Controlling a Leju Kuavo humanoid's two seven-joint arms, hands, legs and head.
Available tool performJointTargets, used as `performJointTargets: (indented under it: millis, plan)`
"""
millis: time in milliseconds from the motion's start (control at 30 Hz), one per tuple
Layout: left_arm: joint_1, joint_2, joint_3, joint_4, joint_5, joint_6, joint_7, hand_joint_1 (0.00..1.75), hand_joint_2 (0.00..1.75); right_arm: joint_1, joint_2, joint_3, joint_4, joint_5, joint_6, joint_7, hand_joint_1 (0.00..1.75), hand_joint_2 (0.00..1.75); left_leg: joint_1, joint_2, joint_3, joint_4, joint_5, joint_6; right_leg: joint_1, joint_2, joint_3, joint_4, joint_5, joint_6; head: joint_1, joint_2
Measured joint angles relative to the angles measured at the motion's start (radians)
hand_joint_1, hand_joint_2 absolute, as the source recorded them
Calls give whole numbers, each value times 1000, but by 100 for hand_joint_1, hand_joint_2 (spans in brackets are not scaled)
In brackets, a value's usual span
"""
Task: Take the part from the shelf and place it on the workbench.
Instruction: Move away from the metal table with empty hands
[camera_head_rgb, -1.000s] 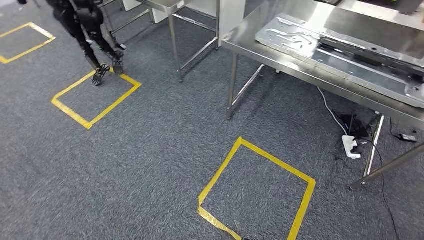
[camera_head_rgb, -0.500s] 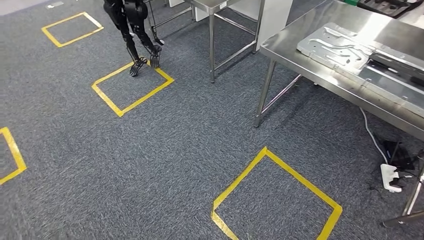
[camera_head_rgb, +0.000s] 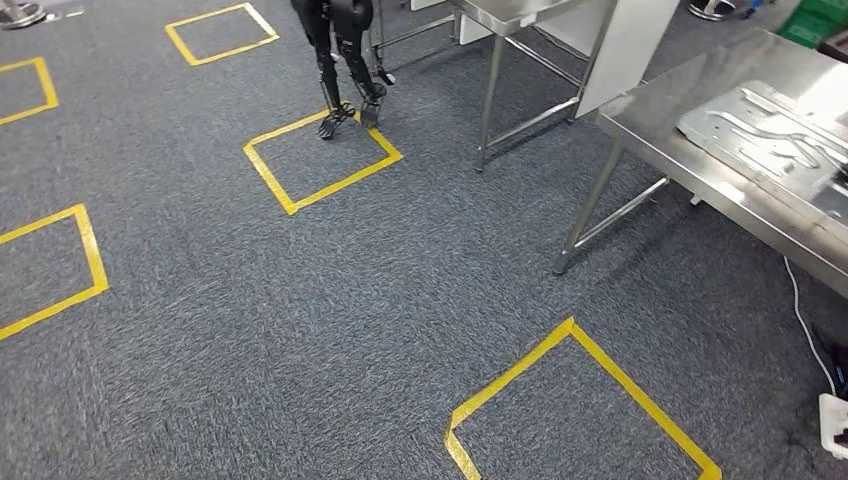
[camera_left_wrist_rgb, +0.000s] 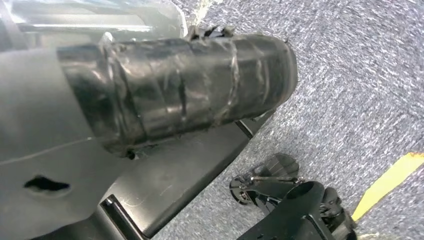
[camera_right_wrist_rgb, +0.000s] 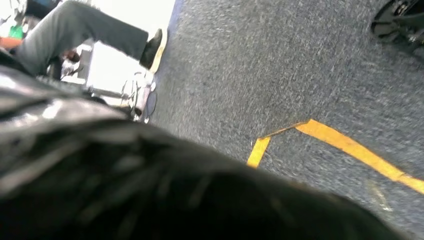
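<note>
The floor (camera_head_rgb: 250, 330) is showing grey carpet with yellow tape squares (camera_head_rgb: 320, 160) stuck on it. A shiny metal desk (camera_head_rgb: 650, 120) is standing on the right, and a flat silver plate (camera_head_rgb: 770, 135) with curvy grooves is lying on top of it. A second metal desk (camera_head_rgb: 510, 15) is standing farther back. Another dark robot (camera_head_rgb: 345, 60) is standing at the corner of one yellow square. A white power strip (camera_head_rgb: 835, 425) is lying on the floor near the desk. The left hand (camera_left_wrist_rgb: 180, 92), wrapped in black tape, is hanging over the floor, but I cannot tell how its fingers are lying. The right hand (camera_right_wrist_rgb: 150, 190) is a dark blur, so I cannot tell its state.
</note>
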Motion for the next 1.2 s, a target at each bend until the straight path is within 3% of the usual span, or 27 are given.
performJointTargets:
  millis: [33, 100, 133, 167, 200, 233, 300, 367, 433, 467, 533, 600, 667, 700, 733, 800, 867, 900, 967, 1033, 1100, 1133, 1167, 1200]
  plan:
    - [0, -1, 0, 0, 2, 0, -1, 0, 0, -1, 0, 2, 0, 6, 1, 0, 0, 0, 4, -11, 9, -11, 3, 6, 0, 28, -14, 33, -19, 2, 1, 0]
    - [0, -4, 0, 0, 6, -4, -4, 0, 0, 0, -1, 8, 0, 13, 9, 1, 0, 0, 7, -31, 16, -17, 3, 15, -1, 79, -80, 152, -70, 0, 2, 0]
    - [0, -5, 0, 1, 7, -7, -6, 0, 0, 0, -1, 10, 0, 14, 15, 1, 0, 0, 6, -45, 16, -16, 2, 18, 0, 88, -117, 208, -84, 0, 2, 0]
    - [1, -6, 0, 2, 8, -11, -8, 0, 0, 1, -1, 12, 0, 13, 20, 1, 0, 0, 6, -60, 17, -15, -1, 19, -1, 92, -141, 237, -80, 1, 2, 0]
    - [0, -7, 0, 3, 8, -15, -9, 0, 0, 2, -1, 13, 0, 12, 24, 1, 0, 0, 6, -76, 19, -12, -3, 18, -1, 93, -149, 231, -57, 2, 2, 0]
    - [0, -8, 0, 5, 8, -18, -10, 0, 0, 3, -1, 14, 0, 12, 26, 1, 0, 0, 7, -94, 20, -7, -7, 16, -3, 97, -140, 189, -18, 3, 3, 0]
    - [0, -9, 0, 7, 9, -22, -11, 0, 0, 5, -1, 14, 0, 13, 30, 2, 0, 0, 9, -123, 17, 10, -18, 6, -7, 133, -100, 73, 45, 3, 3, 0]
    - [-2, -9, 0, 9, 10, -26, -11, 0, 0, 3, -1, 16, 1, 15, 33, 2, 0, 0, 9, -143, 9, 23, -26, -7, -9, 166, -81, 18, 59, -2, 2, 0]
    - [-2, -9, 0, 11, 9, -30, -11, 0, 0, -1, 0, 18, 1, 17, 35, 2, 0, 0, 11, -161, 3, 22, -26, -17, -7, 156, -77, 16, 58, -14, 2, 0]
    - [-2, -9, 0, 12, 8, -31, -11, 0, 0, -3, 1, 20, 1, 18, 36, 3, 0, 0, 11, -157, 1, 25, -27, -21, -7, 144, -71, 12, 58, -20, 2, 0]
    - [-3, -9, 0, 13, 6, -33, -11, 0, 0, -1, 2, 21, 1, 22, 40, 6, 0, 0, 10, -109, -21, 70, -51, -33, -10, 119, -58, 3, 60, -33, 0, 0]
    - [-4, -9, 0, 15, 5, -35, -11, 0, 0, 4, 2, 21, 1, 25, 44, 7, 0, 0, 13, -51, -78, 179, -100, -44, -8, 94, -50, -2, 57, -40, -2, 0]
    - [-5, -9, 0, 17, 6, -41, -14, 0, 0, 7, 2, 21, 1, 27, 47, 7, 0, 0, 18, -36, -133, 268, -121, -50, -6, 66, -44, -2, 50, -43, -2, 0]
    - [-5, -10, 0, 18, 8, -47, -18, 0, 0, 7, 2, 21, 1, 28, 49, 7, 0, 0, 20, -33, -139, 269, -108, -51, -6, 52, -40, -2, 46, -43, -2, 0]
    - [-5, -10, 0, 19, 8, -51, -22, 0, 0, 7, 2, 21, 1, 28, 50, 7, 0, 0, 21, -27, -126, 234, -79, -49, -6, 40, -34, -2, 42, -42, -2, 0]
    - [-6, -10, 0, 19, 9, -56, -29, 0, 0, 7, 4, 21, 1, 28, 51, 7, 0, 0, 15, 8, -65, 108, -16, -37, -4, 18, -21, -3, 32, -37, -2, 0]
    - [-7, -10, 0, 20, 8, -57, -31, 0, 0, 7, 7, 21, 1, 28, 50, 7, 0, 0, 4, 39, -24, 27, 9, -24, -2, 2, -10, -7, 23, -27, -2, 0]
    - [-7, -10, 0, 21, 8, -57, -31, 0, 0, 6, 8, 21, 2, 28, 49, 7, 0, 0, 0, 40, -20, 19, 6, -20, -1, -6, -5, -11, 21, -21, -2, 0]
    - [-6, -12, 0, 22, 9, -57, -31, 0, 0, 2, 9, 21, 2, 28, 48, 7, 0, 0, 2, 17, -13, 6, 9, -12, 0, -18, 7, -21, 17, -9, -1, 0]
    - [-7, -14, 0, 23, 8, -57, -31, 0, 0, 2, 10, 21, 2, 28, 48, 7, 0, 0, 11, -6, 3, -17, 16, -1, 0, 20, 0, 11, -7, 0, 1, 0]
    - [-7, -16, 0, 25, 8, -57, -32, 0, 0, 5, 10, 21, 2, 28, 48, 7, 0, 0, 14, -27, 13, -29, 19, 9, -1, 76, -56, 118, -57, 2, 4, 0]
    - [-7, -17, 0, 26, 8, -57, -32, 0, 0, 6, 10, 21, 2, 28, 48, 7, 0, 0, 13, -39, 13, -28, 18, 12, -1, 87, -93, 179, -78, 3, 6, 0]
    - [-7, -17, 0, 27, 8, -57, -32, 0, 0, 7, 10, 21, 2, 28, 49, 7, 0, 0, 12, -53, 13, -27, 16, 12, -1, 92, -123, 221, -83, 4, 6, 0]
    - [-6, -18, 0, 28, 8, -57, -32, 0, 0, 9, 9, 21, 2, 28, 49, 7, 0, 0, 12, -68, 13, -24, 14, 13, -1, 94, -139, 233, -70, 6, 6, 0]
